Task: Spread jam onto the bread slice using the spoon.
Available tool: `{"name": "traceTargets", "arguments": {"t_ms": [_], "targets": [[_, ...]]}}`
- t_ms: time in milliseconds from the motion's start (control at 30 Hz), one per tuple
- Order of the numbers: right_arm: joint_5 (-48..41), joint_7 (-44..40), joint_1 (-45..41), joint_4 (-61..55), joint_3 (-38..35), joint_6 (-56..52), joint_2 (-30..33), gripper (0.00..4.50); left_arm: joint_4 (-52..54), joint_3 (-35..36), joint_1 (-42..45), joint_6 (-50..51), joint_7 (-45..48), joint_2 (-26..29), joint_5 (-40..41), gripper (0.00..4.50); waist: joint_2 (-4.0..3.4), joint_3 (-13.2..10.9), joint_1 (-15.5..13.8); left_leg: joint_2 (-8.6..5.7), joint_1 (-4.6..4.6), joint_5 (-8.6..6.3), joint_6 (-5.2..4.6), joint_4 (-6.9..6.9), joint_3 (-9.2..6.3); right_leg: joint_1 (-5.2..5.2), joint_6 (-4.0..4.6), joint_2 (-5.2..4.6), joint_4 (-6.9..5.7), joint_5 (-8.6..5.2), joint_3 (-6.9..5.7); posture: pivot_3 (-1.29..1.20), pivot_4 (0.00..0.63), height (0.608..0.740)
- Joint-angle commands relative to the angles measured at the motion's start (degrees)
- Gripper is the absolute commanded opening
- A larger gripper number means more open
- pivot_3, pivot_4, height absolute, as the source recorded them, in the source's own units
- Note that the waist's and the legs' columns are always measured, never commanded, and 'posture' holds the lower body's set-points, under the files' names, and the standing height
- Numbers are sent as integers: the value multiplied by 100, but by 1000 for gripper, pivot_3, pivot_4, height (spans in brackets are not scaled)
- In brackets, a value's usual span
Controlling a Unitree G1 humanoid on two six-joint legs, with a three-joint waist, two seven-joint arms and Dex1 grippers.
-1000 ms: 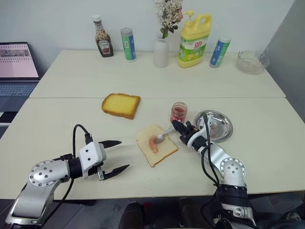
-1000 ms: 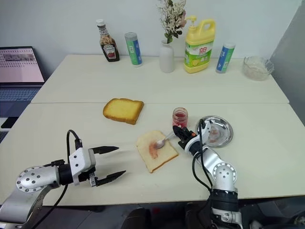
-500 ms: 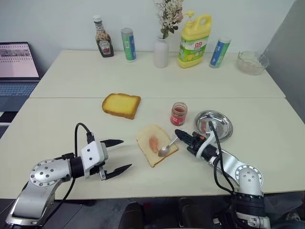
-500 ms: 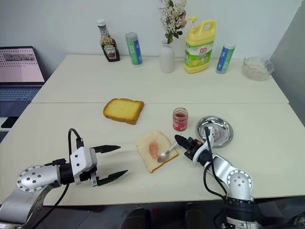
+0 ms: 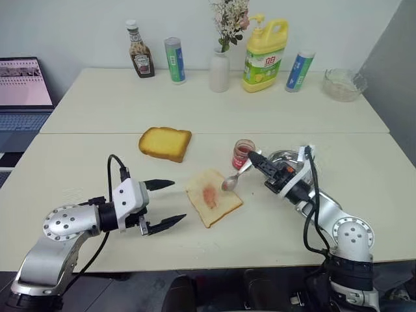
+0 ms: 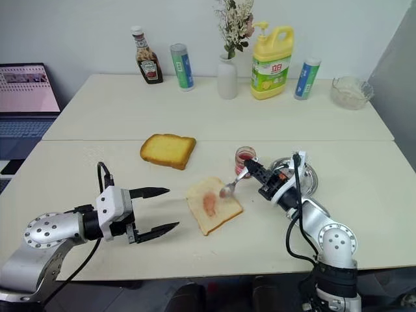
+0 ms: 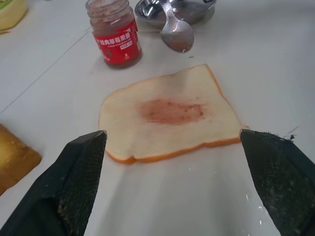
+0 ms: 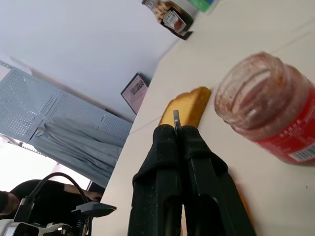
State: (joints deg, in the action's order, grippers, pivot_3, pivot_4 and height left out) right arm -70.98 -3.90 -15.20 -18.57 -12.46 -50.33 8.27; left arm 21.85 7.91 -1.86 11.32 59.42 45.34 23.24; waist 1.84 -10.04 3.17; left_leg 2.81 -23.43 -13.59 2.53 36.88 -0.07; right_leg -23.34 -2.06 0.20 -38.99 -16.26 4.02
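The bread slice (image 5: 213, 198) lies flat on the table, a pinkish-red smear (image 7: 170, 111) in its middle. Just beyond its far right corner stands the jam jar (image 5: 244, 153). My right gripper (image 5: 257, 163) is shut on the handle of the spoon (image 5: 231, 182). It holds the spoon in the air, bowl tilted down over the slice's right edge, next to the jar. In the right wrist view the handle (image 8: 175, 118) pokes out between the closed fingers. My left gripper (image 5: 177, 201) stands open to the left of the slice, with nothing between its fingers (image 7: 81, 179).
A thicker golden slice (image 5: 165, 143) lies behind and left of the bread. The round steel dish (image 5: 294, 174) sits partly behind my right arm. Along the far edge stand a ketchup bottle (image 5: 140, 58), two tubes, a vase, a yellow detergent bottle (image 5: 265, 55) and a glass bowl (image 5: 343, 84). A laptop (image 5: 23, 91) is far left.
My right gripper dragged the spoon a short way across the slice, then lifted it up and to the right beside the jar. The left gripper rose slightly toward the slice.
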Motion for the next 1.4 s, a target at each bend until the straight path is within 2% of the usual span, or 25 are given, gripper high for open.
{"name": "traceTargets", "arguments": {"t_ms": [33,167,333,567,833,1033,1133,1400], "targets": [[-215,-156,32,-542,-561,367,384,37,543,-140,439,512,75,132,487,4500,0,0,-38,-2,-1,0,0,2,0,0,-1,-1,0,0,0,0,150,740],[-3,-396,456,-563,-1176,706,989,37,635,-611,1079,972,-9,115,415,4500,2,1,-106,-10,-3,0,0,8,1,5,-4,-5,4,1,1,0,150,740],[254,-497,804,-235,-1522,1009,1345,37,521,-1121,1612,1064,-160,-222,220,4500,-2,-1,-82,-2,3,0,0,4,3,4,-3,7,0,1,7,0,150,740],[1076,-763,446,1012,-1347,1529,1257,37,21,-1910,2395,922,-215,-714,-344,4500,-3,-1,-64,-3,8,1,-1,8,6,9,-2,12,-3,2,11,0,150,740],[1509,-1018,-161,2167,-1441,1923,1112,37,-147,-2299,2883,1083,-412,-1272,-652,4500,-4,-1,-78,-3,5,1,-1,7,5,8,-1,11,-1,2,11,0,150,740],[1722,-1188,-173,2528,-1518,2013,1189,37,-45,-2455,3162,1422,-684,-1565,-765,4500,-7,0,-111,-3,6,1,-1,7,4,8,-1,11,-1,3,11,0,150,740],[1758,-1230,-140,2540,-1530,1980,1214,742,-27,-2475,3227,1511,-746,-1649,-799,4500,-8,1,-126,-4,5,1,-1,8,4,8,-2,11,-2,3,10,0,150,740],[2203,-1434,160,2192,-1341,2015,1432,3550,-47,-2476,3273,1496,-770,-1671,-834,4500,-12,2,-133,-4,5,1,0,8,4,8,-1,11,-2,3,10,0,150,740]]}}
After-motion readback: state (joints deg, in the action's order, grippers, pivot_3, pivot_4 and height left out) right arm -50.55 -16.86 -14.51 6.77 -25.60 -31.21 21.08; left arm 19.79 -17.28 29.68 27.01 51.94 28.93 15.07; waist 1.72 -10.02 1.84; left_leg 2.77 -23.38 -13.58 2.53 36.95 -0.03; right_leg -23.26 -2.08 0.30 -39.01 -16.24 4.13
